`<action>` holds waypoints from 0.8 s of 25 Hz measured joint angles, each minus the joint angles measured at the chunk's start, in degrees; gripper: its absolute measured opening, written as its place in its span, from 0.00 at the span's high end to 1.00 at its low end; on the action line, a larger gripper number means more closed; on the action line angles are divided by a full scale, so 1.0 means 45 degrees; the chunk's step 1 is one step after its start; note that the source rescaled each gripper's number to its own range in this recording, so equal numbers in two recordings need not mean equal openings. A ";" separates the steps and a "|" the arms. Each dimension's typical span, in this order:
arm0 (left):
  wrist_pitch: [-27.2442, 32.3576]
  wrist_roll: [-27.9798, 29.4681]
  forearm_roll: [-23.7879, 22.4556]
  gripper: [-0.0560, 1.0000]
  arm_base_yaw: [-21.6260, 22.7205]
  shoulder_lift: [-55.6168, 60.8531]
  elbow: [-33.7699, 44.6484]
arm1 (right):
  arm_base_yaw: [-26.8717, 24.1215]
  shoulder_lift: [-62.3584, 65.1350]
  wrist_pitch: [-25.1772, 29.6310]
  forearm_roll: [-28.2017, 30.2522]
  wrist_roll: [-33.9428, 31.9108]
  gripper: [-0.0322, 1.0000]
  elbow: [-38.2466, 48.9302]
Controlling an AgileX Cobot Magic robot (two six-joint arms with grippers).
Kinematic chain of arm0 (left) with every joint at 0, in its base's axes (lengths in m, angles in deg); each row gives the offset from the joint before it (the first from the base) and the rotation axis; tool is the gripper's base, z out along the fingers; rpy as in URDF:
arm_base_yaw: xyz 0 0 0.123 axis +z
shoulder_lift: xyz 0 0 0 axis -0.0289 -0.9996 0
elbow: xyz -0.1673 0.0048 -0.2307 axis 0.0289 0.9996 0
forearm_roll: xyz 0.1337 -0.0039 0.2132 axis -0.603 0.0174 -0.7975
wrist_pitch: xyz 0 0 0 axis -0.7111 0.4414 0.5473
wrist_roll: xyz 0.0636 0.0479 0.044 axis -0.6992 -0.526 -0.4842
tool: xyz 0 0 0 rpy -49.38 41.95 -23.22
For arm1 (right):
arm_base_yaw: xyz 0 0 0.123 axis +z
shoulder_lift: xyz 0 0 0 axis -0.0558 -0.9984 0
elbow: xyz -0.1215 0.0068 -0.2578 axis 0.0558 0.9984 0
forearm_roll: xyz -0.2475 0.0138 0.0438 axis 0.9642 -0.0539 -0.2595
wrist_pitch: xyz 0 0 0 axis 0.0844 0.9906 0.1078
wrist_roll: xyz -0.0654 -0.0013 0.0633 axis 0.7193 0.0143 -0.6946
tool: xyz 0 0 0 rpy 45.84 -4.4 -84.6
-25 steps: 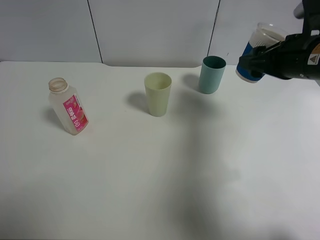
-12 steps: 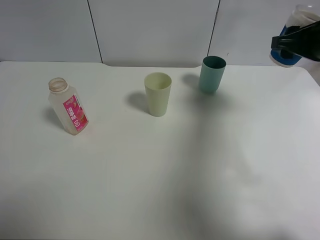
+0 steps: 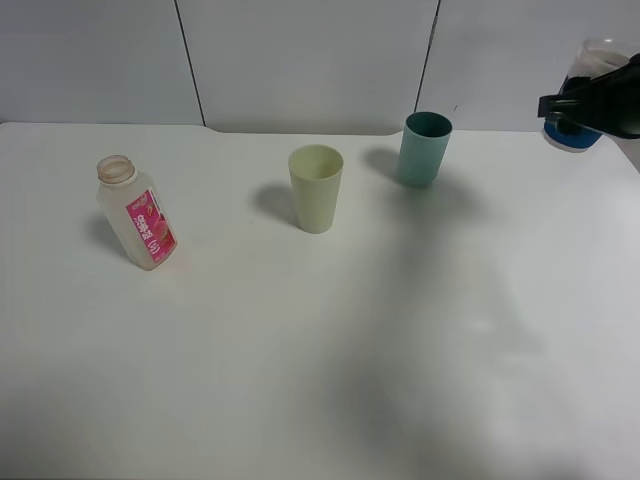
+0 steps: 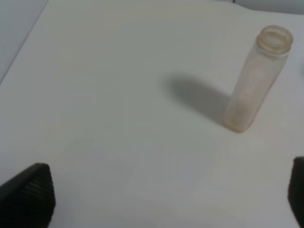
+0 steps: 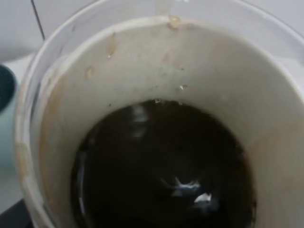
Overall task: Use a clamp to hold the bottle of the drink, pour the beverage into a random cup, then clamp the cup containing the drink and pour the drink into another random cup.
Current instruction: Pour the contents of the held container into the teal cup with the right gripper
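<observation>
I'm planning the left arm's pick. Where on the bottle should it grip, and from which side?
Probably the bottle by its straight body, about at the pink label, coming in level from the side. It stands upright and uncapped, so a side hold keeps the open mouth up; the short neck offers less surface.

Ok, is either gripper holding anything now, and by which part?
The right gripper holds the blue-based cup of dark drink, clamped around its side at mid-height. The left gripper holds nothing.
</observation>
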 joint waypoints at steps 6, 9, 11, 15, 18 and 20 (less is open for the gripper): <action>0.0000 0.0000 0.0000 0.00 0.0000 0.0000 0.0000 | 0.0000 -0.1510 0.0072 0.1195 -0.0972 0.97 -0.1093; 0.0000 0.0000 0.0000 0.00 0.0000 0.0000 0.0000 | 0.0000 -0.2003 0.0098 0.1441 -0.1545 0.97 -0.1719; 0.0000 0.0000 0.0000 0.00 0.0000 0.0000 0.0000 | 0.0000 -0.2345 0.0138 0.1454 -0.1644 0.97 -0.2129; 0.0000 0.0000 0.0000 0.00 0.0000 0.0000 0.0000 | 0.0000 -0.3157 0.0136 0.1466 -0.1661 0.97 -0.2948; 0.0000 0.0000 0.0000 0.00 0.0000 0.0000 0.0000 | 0.0097 -0.3822 0.0167 0.1466 -0.1661 0.97 -0.3494; 0.0000 0.0000 0.0000 0.00 0.0000 0.0000 0.0000 | 0.0288 -0.4217 0.0182 0.1466 -0.1544 0.97 -0.3895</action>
